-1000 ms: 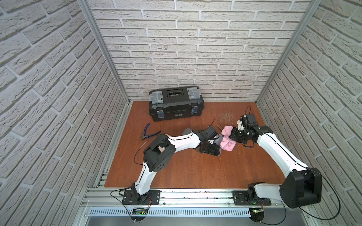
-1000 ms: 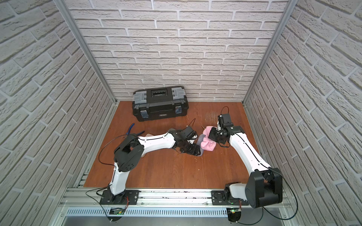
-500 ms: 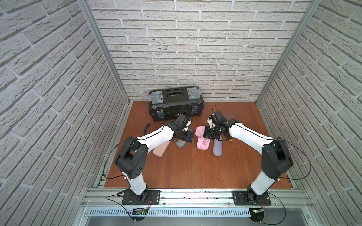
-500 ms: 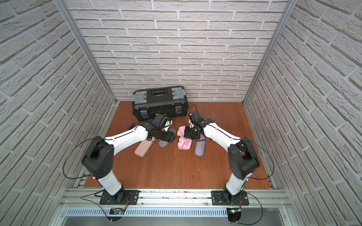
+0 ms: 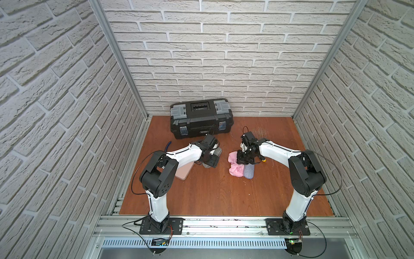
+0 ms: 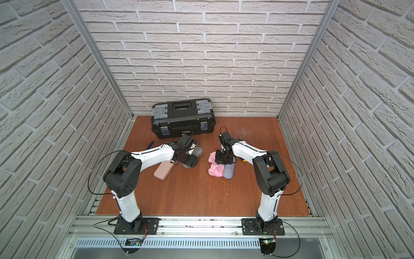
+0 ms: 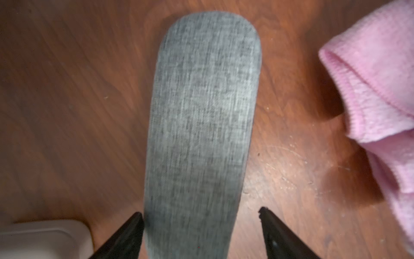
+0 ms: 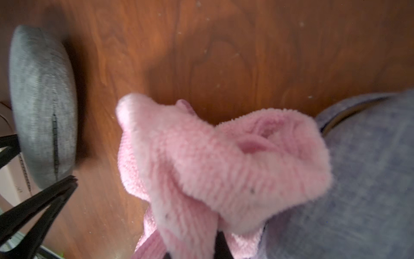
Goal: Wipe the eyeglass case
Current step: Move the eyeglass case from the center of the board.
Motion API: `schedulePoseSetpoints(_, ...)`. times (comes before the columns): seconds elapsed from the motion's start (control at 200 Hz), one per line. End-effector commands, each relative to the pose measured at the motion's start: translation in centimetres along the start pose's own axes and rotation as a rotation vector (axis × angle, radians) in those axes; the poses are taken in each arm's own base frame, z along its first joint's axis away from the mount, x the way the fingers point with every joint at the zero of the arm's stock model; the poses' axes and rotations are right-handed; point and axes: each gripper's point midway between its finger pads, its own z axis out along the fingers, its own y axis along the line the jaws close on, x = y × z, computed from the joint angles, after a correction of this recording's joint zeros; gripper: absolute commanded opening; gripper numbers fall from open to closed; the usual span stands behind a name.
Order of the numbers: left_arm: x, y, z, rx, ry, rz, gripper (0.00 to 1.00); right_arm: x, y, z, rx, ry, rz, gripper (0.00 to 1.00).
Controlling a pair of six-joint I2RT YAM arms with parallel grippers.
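A dark grey fabric eyeglass case (image 7: 201,112) lies on the wooden table (image 5: 212,197) in front of the toolbox. My left gripper (image 7: 201,215) stands open astride its near end; one finger touches the case's side and the other stands clear of it. In both top views this gripper (image 5: 211,161) (image 6: 190,161) covers most of that case (image 6: 199,151). My right gripper (image 5: 243,159) is shut on a pink cloth (image 8: 224,161), which hangs down to the table beside a blue-grey case (image 5: 248,172). The cloth (image 7: 380,89) lies a short way from the dark grey case.
A beige-pink case (image 5: 184,173) lies partly under my left arm. The black toolbox (image 5: 200,118) stands against the back wall. Blue-handled pliers (image 5: 168,145) lie at the left edge, and a small yellow thing (image 5: 264,160) lies under the right arm.
Since a second ago both grippers have moved to the left, the left one also back toward the toolbox. The left jaws have stayed open, now round the dark grey case. The cloth stays in the right gripper.
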Motion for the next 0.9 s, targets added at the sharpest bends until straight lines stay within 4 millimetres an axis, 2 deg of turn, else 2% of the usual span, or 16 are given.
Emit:
schedulePoseSetpoints(0.0, -0.4, 0.0, -0.2, 0.017, -0.027, -0.015, 0.84, 0.6, -2.1, -1.3, 0.047, -0.007, -0.007, 0.02)
schedulePoseSetpoints(0.115, -0.1, 0.2, 1.1, 0.005, -0.010, -0.020, 0.83, 0.8, -3.3, -1.7, 0.054, -0.004, 0.006, 0.03)
schedulePoseSetpoints(0.205, -0.5, 0.2, 1.5, 0.003, -0.022, -0.005, 0.81, 0.9, -3.5, -2.0, 0.049, -0.002, 0.001, 0.02)
schedulePoseSetpoints(0.3, -0.4, -0.5, 2.2, 0.033, -0.026, 0.017, 0.78, 0.8, -1.8, -2.2, -0.029, 0.007, -0.024, 0.03)
schedulePoseSetpoints(0.485, 0.4, -1.2, 2.9, 0.027, -0.069, 0.097, 0.66, 0.0, 0.0, -4.7, -0.070, -0.051, -0.050, 0.02)
schedulePoseSetpoints(0.565, 0.6, -3.3, 2.3, 0.045, -0.146, 0.237, 0.63, -0.1, 0.3, -5.4, -0.080, -0.063, -0.048, 0.03)
schedulePoseSetpoints(0.615, 1.1, -5.3, 1.8, 0.056, -0.162, 0.345, 0.62, -0.1, 0.5, -6.0, -0.087, -0.076, -0.050, 0.03)
schedulePoseSetpoints(0.735, 3.4, -9.2, 1.5, 0.090, -0.139, 0.507, 0.61, 0.0, 0.4, -7.2, -0.088, -0.119, -0.051, 0.02)
schedulePoseSetpoints(0.895, 6.3, -12.0, 1.3, 0.084, -0.095, 0.598, 0.62, 0.6, -0.2, -7.8, -0.065, -0.135, -0.057, 0.02)
